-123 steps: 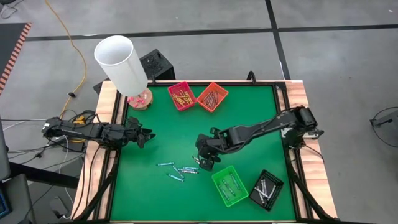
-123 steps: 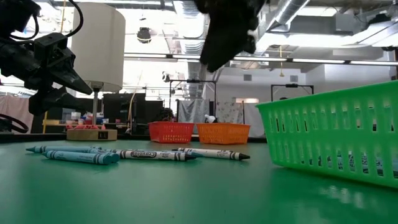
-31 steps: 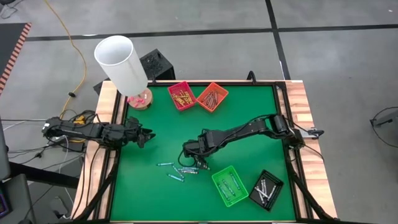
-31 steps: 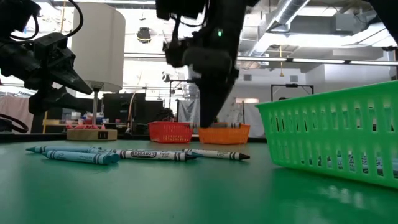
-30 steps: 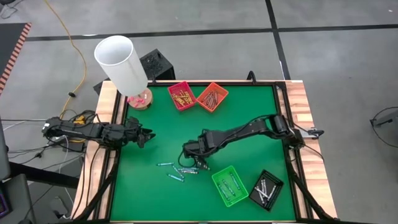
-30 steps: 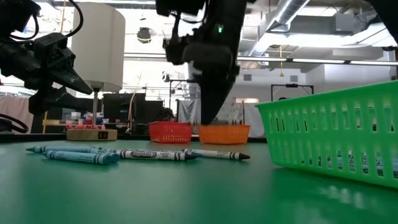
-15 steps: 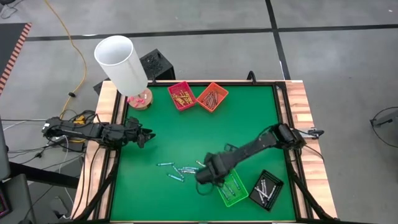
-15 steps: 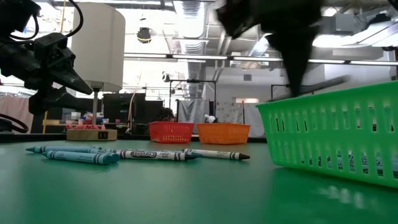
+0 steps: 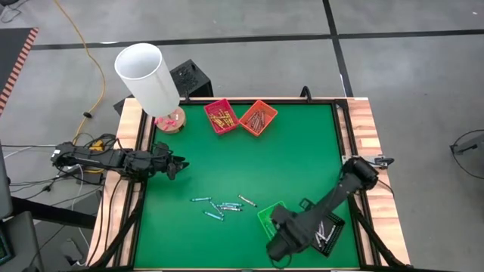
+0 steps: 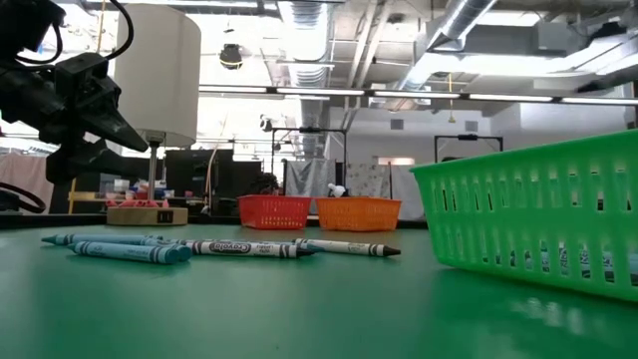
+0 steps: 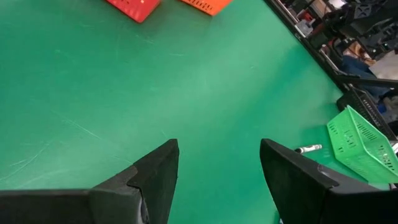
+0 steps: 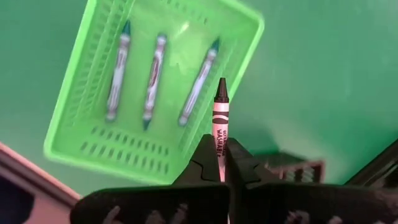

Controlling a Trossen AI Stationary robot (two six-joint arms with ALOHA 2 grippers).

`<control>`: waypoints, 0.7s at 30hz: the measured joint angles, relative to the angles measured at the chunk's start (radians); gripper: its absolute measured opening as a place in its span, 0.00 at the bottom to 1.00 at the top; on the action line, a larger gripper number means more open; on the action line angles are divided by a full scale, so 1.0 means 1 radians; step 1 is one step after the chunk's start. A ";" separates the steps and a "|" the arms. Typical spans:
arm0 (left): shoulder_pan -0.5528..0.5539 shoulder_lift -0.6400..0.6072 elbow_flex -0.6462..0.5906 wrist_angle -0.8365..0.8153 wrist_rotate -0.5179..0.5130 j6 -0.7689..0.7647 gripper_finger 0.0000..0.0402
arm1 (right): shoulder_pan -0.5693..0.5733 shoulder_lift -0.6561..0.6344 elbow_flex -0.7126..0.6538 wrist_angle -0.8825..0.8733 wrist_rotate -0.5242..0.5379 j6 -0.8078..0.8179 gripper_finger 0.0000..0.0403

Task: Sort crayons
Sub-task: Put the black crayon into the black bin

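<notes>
One camera hangs high up and looks straight down on the whole table (image 9: pixel 295 155). One sits low at the table's edge and looks flat across it into the room. It is very near the green tray (image 10: pixel 533 214), which the high camera sees by the near edge (image 9: pixel 274 219). The left wrist camera looks across the table and sees that tray too (image 11: pixel 364 146). The right wrist camera is close above the tray (image 12: pixel 155 81), looking down into it.
</notes>
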 joint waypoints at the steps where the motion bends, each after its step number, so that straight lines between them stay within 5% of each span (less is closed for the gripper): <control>1: 0.000 0.000 0.000 0.000 0.000 0.000 0.54 | 0.015 -0.002 0.000 0.000 0.000 0.031 0.00; 13: 0.000 0.000 0.000 0.000 0.000 0.000 0.54 | 0.171 -0.025 -0.010 0.000 -0.004 0.327 0.00; 21: 0.000 0.000 0.000 0.000 0.000 0.000 0.54 | 0.255 -0.159 -0.181 -0.004 -0.038 0.619 0.00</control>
